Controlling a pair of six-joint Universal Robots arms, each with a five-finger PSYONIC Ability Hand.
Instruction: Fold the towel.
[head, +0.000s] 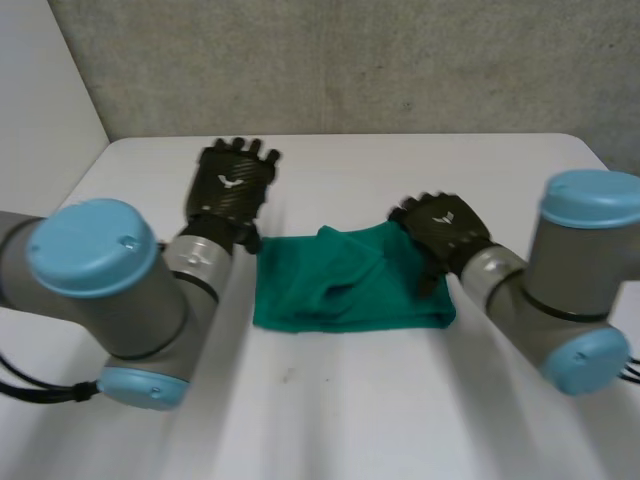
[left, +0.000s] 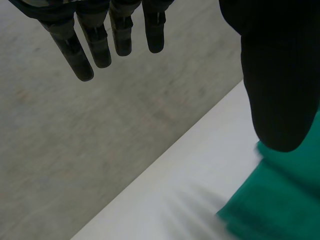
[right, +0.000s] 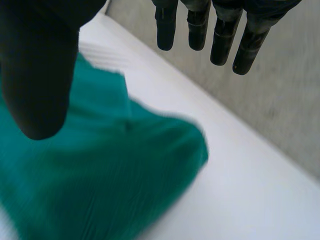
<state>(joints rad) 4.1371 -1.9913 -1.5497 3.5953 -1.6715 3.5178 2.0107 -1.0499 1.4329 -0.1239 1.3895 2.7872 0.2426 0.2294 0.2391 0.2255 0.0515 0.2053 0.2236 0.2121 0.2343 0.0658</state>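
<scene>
Plain white desk (head: 330, 420) with rounded far corners, carrying one green towel (head: 300, 290) that lies bunched up and partly folded flat around its middle.

A white, smooth-topped bench (head: 400, 170) with a rounded far corner stood against a rough, speckled grey concrete wall (head: 350, 60). A plain pale wall panel (head: 40, 80) rose beside it.
</scene>
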